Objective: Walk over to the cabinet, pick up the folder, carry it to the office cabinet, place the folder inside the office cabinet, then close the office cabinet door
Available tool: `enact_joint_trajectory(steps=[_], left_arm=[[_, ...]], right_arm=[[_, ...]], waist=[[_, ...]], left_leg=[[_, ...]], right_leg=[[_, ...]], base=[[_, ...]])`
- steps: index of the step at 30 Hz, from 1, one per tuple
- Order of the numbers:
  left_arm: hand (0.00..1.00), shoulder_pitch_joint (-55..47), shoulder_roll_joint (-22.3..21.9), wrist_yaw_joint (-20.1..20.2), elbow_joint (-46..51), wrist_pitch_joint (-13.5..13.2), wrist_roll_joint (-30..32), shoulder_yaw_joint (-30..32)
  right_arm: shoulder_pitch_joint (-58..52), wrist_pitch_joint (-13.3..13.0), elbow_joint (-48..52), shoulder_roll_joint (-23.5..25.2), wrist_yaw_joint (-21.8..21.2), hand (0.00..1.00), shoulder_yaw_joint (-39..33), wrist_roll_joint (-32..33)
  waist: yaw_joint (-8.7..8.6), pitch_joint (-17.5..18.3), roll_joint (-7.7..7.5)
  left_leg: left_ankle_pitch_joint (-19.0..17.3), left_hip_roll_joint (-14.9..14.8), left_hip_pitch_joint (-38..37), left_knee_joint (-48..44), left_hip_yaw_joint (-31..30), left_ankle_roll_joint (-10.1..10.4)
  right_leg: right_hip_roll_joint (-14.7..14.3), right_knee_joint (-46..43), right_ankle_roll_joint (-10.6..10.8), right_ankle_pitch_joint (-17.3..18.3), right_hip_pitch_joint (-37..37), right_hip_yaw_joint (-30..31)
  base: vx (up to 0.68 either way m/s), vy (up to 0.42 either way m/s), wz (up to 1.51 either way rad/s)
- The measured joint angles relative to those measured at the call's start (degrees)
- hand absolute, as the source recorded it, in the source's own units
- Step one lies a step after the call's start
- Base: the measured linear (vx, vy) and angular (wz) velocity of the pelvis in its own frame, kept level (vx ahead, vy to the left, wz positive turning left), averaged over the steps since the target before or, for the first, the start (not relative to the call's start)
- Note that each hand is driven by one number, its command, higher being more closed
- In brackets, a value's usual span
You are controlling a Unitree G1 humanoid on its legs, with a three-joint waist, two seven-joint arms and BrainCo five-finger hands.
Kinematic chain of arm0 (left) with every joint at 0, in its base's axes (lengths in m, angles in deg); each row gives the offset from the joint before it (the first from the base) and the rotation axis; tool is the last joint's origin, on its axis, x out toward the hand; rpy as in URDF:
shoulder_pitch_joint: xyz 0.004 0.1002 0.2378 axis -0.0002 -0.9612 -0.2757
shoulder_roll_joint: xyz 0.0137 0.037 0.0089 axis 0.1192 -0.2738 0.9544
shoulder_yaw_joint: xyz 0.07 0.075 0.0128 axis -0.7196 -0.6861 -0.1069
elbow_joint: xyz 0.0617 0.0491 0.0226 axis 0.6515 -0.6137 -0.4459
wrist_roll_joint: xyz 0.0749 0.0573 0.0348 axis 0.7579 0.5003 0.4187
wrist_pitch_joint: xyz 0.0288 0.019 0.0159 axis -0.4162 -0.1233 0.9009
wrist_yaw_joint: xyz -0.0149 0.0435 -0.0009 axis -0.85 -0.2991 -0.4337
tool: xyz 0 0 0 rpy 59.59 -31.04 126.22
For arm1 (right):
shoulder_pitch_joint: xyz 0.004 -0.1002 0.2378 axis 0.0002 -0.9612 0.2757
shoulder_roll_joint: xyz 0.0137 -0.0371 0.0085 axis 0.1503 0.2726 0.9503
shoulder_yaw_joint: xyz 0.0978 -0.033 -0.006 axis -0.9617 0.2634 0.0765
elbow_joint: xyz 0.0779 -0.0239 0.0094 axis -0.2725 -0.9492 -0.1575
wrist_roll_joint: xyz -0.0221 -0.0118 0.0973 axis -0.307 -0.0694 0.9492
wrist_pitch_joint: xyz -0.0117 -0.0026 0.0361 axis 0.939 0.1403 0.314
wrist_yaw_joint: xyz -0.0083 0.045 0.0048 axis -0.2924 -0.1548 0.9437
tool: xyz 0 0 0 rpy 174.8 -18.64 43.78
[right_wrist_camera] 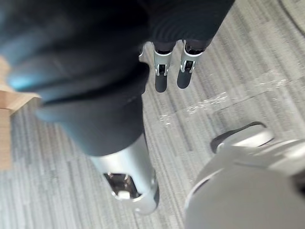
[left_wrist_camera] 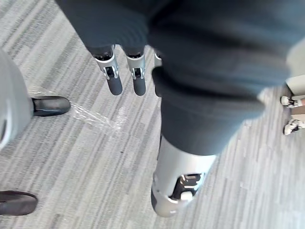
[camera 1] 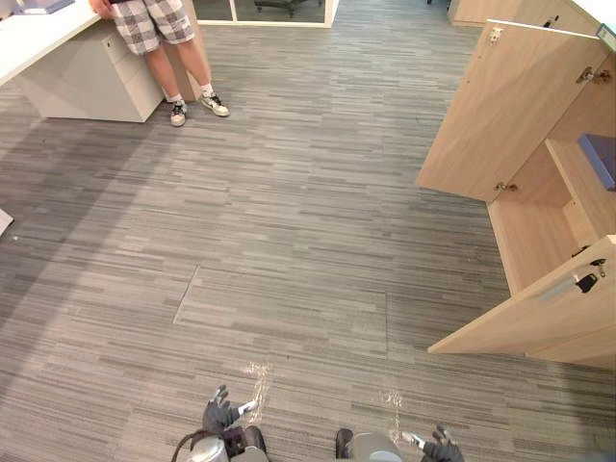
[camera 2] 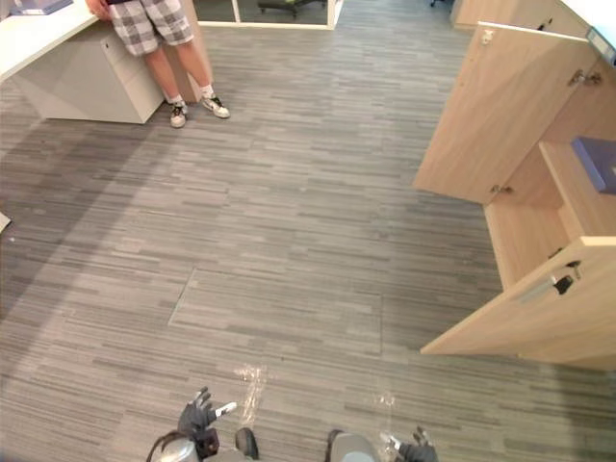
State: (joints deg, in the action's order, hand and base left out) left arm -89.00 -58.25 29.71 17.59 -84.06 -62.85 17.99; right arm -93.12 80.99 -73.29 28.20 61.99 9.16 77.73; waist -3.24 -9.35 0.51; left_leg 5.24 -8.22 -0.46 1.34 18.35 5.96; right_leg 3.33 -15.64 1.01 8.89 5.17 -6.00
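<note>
A blue-purple folder (camera 1: pixel 602 159) lies flat on a shelf inside a light wooden cabinet (camera 1: pixel 531 231) at the right. The cabinet's two doors stand open: the far door (camera 1: pixel 500 115) swung left, the near door (camera 1: pixel 539 318) jutting out over the carpet with a metal handle (camera 1: pixel 561 286). My left hand (camera 1: pixel 219 414) hangs low at the bottom of the left eye view, its fingers (left_wrist_camera: pixel 136 78) straight and holding nothing. My right hand (camera 1: pixel 443 449) hangs at the bottom right, its fingers (right_wrist_camera: pixel 161 74) also straight and empty. Both hands are well away from the cabinet.
Grey striped carpet (camera 1: pixel 289 212) stretches between me and the cabinet. A person in checked shorts (camera 1: pixel 159 29) stands at the far left beside a white desk (camera 1: pixel 67 58). A rectangular floor hatch outline (camera 1: pixel 279 313) lies just ahead.
</note>
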Motion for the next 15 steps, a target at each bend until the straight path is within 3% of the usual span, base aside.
enact_joint_trajectory(steps=[4,8,15], left_arm=[[0.0,0.02,0.0,0.86,-3.31,0.03,-1.85,2.56],[0.0,0.19,-0.71,1.71,-4.51,-0.05,-1.74,3.47],[0.0,0.43,-1.16,1.82,-4.98,-0.57,-0.5,2.34]], right_arm=[[0.92,0.43,-4.34,-0.04,-0.74,0.0,-3.45,5.4],[1.07,0.44,-5.24,0.28,-0.87,0.0,-5.54,5.87],[2.13,0.45,-6.53,0.27,-0.85,0.0,-5.92,5.99]], waist=[[0.61,0.45,0.87],[0.66,1.34,1.64],[0.85,2.12,1.93]], left_leg=[[0.44,1.37,-1.77,3.47,1.23,-0.51],[0.81,2.77,-3.08,3.45,1.56,-1.42],[0.81,2.19,-4.26,3.46,0.72,-1.38]], right_leg=[[0.21,3.12,0.76,-2.42,-0.79,2.38],[0.9,4.0,1.1,-2.66,-2.39,2.87],[0.28,5.31,1.08,-2.69,-4.29,2.05]], base=[[0.01,0.115,-0.25],[0.08,0.091,-0.08],[0.02,0.005,0.05]])
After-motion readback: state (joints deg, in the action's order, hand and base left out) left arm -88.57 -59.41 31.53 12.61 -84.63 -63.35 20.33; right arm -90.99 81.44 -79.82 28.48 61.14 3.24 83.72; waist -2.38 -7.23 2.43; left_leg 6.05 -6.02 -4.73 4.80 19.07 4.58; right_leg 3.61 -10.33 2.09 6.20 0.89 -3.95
